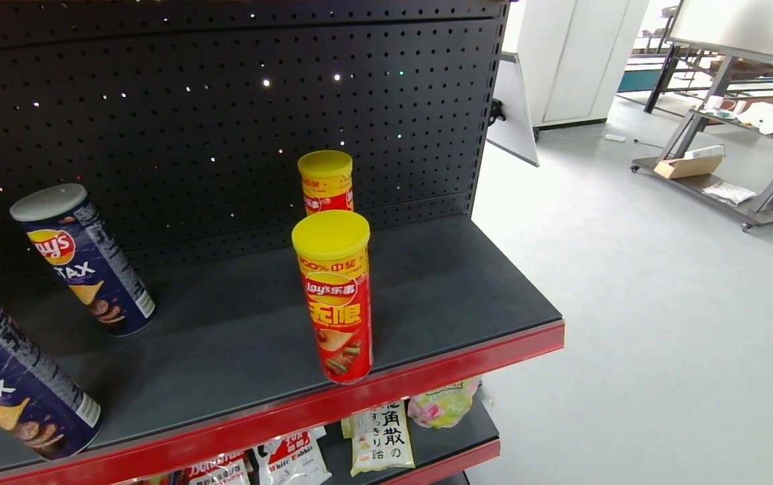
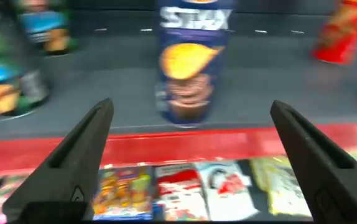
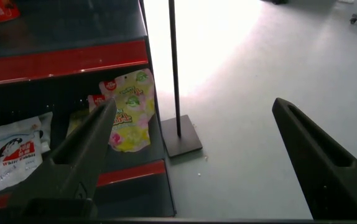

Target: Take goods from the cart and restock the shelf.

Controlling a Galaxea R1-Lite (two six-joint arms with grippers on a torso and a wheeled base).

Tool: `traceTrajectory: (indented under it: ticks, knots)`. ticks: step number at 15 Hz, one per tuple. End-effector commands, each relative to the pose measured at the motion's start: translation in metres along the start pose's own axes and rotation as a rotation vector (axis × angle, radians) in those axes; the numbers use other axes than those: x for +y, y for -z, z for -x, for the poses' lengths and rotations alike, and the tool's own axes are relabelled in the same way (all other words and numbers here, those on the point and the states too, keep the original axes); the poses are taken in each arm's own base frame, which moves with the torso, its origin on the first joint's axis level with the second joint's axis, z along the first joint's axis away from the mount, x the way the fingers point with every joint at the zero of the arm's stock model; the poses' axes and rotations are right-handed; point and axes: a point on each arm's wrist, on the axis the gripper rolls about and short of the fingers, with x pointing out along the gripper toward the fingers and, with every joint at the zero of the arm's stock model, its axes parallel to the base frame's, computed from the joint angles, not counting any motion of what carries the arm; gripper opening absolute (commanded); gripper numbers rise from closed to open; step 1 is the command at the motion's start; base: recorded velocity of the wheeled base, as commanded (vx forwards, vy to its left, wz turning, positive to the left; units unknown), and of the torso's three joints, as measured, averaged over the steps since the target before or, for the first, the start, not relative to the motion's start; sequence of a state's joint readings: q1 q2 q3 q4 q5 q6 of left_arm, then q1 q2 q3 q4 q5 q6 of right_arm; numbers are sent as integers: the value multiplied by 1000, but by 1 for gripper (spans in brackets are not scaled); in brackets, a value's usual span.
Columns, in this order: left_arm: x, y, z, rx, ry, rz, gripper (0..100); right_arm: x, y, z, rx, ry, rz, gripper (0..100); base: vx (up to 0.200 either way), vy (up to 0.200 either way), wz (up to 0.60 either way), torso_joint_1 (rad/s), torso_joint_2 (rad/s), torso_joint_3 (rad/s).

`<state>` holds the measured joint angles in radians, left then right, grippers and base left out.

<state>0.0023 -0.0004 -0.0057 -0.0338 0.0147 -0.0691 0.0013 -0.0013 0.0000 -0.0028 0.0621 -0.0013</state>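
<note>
Dark grey shelf with red front lip (image 1: 427,283) looks partly stocked.
- Red yellow-lidded chip tube (image 1: 336,303) at front edge, second red tube (image 1: 325,182) by back panel.
- Two dark-blue white-lidded tubes (image 1: 83,259) toward left edge.
- Right end bare.
- Left end effector (image 2: 192,107) and right end effector (image 3: 195,102) spread, empty.
- Next fetch likely due.

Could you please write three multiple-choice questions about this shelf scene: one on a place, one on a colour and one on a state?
1. Where does the rear red chip can stand?
A) on the lower shelf
B) near the pegboard back panel, behind the front red chip can
C) on the floor

2. What colour are the lids of both red cans?
A) white
B) green
C) yellow

3. How is the left gripper?
A) open and empty
B) shut on a blue can
C) shut on a bag

Answers:
1 B, it stands deep on the upper shelf.
2 C, both tops show yellow.
3 A, its fingers stand wide apart, gripping nothing.
</note>
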Motion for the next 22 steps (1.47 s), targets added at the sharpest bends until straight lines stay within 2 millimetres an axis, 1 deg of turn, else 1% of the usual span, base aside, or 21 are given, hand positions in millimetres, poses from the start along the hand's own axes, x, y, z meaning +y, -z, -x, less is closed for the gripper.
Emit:
traceTrajectory:
  ticks: [1,4,8,15,22]
  knots:
    - [0,1,0,20,-4,4,100,0,0,0,1,-1,0,100,0,0,0,0,0,0]
    - [1,4,0,28,-43,-30,100,0,0,0,1,1,0,100,0,0,0,0,0,0]
    - [1,4,0,31,-29,-38,100,0,0,0,1,-1,0,100,0,0,0,0,0,0]
    - [1,4,0,31,-28,-39,100,0,0,0,1,-1,-1,100,0,0,600,2,2,3]
    - [1,4,0,31,-28,-39,100,0,0,0,1,1,-4,100,0,0,0,0,0,0]
